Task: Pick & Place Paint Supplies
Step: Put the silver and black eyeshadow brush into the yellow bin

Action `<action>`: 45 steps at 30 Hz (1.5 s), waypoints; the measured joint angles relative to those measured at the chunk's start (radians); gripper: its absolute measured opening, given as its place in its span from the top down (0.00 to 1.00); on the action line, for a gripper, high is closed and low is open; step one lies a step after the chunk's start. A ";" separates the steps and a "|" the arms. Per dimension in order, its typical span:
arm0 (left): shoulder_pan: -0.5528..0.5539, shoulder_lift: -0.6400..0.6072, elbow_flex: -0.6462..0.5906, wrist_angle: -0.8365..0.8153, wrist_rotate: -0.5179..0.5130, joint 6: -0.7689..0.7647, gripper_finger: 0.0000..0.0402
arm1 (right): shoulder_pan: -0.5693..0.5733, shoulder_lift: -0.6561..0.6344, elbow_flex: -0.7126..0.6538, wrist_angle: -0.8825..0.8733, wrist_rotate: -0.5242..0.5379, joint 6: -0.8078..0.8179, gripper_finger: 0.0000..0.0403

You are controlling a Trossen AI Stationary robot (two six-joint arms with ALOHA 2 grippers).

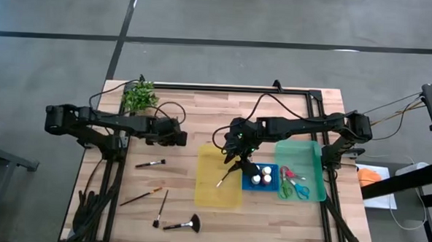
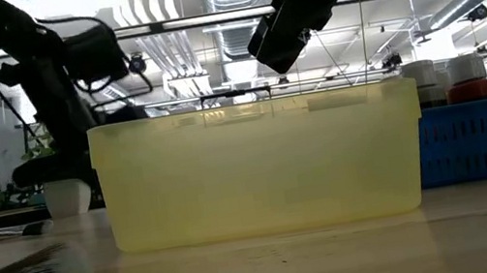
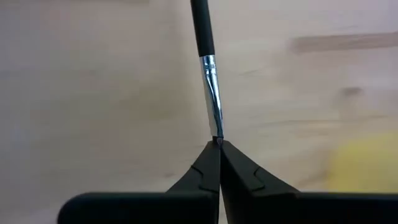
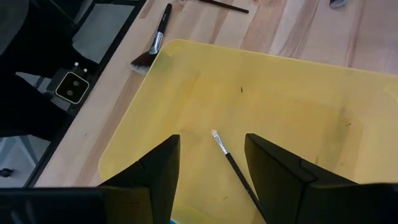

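So the light wooden table [image 1: 175,214] is filling the middle of the high view, with the flat translucent yellow tray [image 1: 231,194] sitting centre-right on it. The right gripper [image 1: 236,155] is hovering over that tray's upper half, jaws partly open and gripping nothing; a thin dark-handled paintbrush [image 4: 233,165] is lying in the tray right between and below them, long axis running diagonally, bristles pointing toward the tray's middle. Looks to me like it's just been dropped off. The left gripper [image 1: 173,131] is sitting upper left near the plant, jaws clenched shut on the tip of a black-handled silver-ferruled paintbrush [image 3: 208,68] sticking straight out ahead.
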 joint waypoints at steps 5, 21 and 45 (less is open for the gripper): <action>-0.013 -0.099 0.010 0.076 0.067 0.078 0.99 | 0.000 0.000 0.000 -0.004 -0.002 0.006 0.55; -0.375 -0.197 0.016 0.447 0.086 -0.030 0.99 | -0.004 -0.043 0.000 -0.152 0.058 -0.032 0.55; -0.489 0.314 0.324 0.533 0.000 -0.107 0.84 | -0.004 -0.422 -0.144 -0.240 0.131 -0.061 0.55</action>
